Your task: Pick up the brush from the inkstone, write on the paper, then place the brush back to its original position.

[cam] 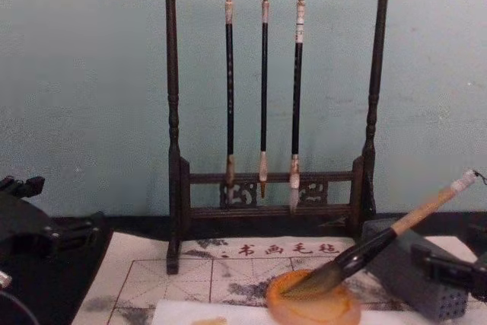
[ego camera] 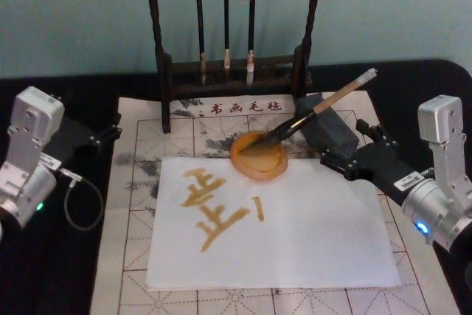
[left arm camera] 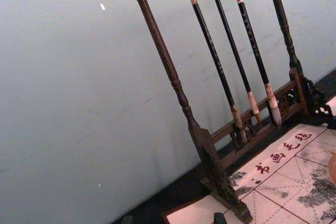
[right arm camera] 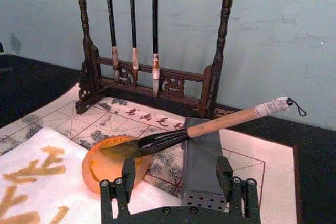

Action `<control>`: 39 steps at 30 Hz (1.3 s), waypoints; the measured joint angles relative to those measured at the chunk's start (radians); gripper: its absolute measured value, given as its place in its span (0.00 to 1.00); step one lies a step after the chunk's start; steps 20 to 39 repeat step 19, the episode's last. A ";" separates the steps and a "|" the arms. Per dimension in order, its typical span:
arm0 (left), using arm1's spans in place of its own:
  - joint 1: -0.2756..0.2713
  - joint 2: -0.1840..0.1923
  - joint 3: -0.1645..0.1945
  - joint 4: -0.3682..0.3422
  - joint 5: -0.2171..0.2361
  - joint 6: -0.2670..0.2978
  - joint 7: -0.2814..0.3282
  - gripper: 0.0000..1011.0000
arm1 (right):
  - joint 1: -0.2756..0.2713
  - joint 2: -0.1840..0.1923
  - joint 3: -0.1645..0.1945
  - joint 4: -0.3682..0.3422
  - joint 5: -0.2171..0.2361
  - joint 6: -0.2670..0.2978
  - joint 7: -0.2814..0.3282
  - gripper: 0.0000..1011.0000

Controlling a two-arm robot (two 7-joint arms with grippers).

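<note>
**Writing done, brush back on the inkstone; arm only has to clear off**

The paper (ego camera: 295,234) lies on the gridded calligraphy mat (ego camera: 140,182) and carries several ochre-yellow strokes (ego camera: 210,208) on its left half, so the writing step looks complete. The brush (ego camera: 317,112) is down again: its dark tuft rests in the round amber inkstone (ego camera: 258,158), which sits at the paper's far edge, while the tan handle leans up and to the right across the top of the grey rectangular block (right arm camera: 202,166) just beside the dish. The whitish end cap sticks out past the block, in the air.

The right end effector (right arm camera: 176,174) sits low on the bench to the right of the paper, just short of the block, with its two black fingers (right arm camera: 127,174) spread wide apart and nothing between them. In the right wrist view the brush handle crosses beyond and above the fingers, apart from them, so the brush is released.

The left end effector (ego camera: 103,134) is parked well off to the left beside the mat; its fingers stand wide open.

Behind everything stands the dark wooden brush rack (cam: 270,112) with three thin black-handled brushes (cam: 263,89) hanging from it, untouched by either arm.

By my reading all three steps are finished, and what remains is at most drawing the right arm away without nudging the handle off the block.
</note>
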 joint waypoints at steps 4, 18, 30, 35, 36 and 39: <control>0.000 0.000 0.000 0.000 0.000 0.000 0.000 0.99 | 0.000 0.000 0.000 0.000 0.000 0.000 0.000 0.99; 0.000 0.000 0.000 0.000 0.000 0.000 0.000 0.99 | 0.000 0.000 0.000 0.000 0.001 0.000 0.000 0.99; 0.000 0.000 0.000 0.000 0.000 0.000 0.000 0.99 | 0.000 0.000 0.000 0.000 0.000 0.000 0.000 0.99; 0.000 0.000 0.000 0.000 0.000 0.000 0.000 0.99 | 0.000 0.000 0.000 0.000 0.000 0.000 0.000 0.99; 0.000 0.000 0.000 0.000 0.000 0.000 0.000 0.99 | 0.000 0.000 0.000 0.000 0.000 0.000 0.000 0.99; 0.000 0.000 0.000 0.000 0.000 0.000 0.000 0.99 | 0.000 0.000 0.000 0.000 0.000 0.000 0.000 0.99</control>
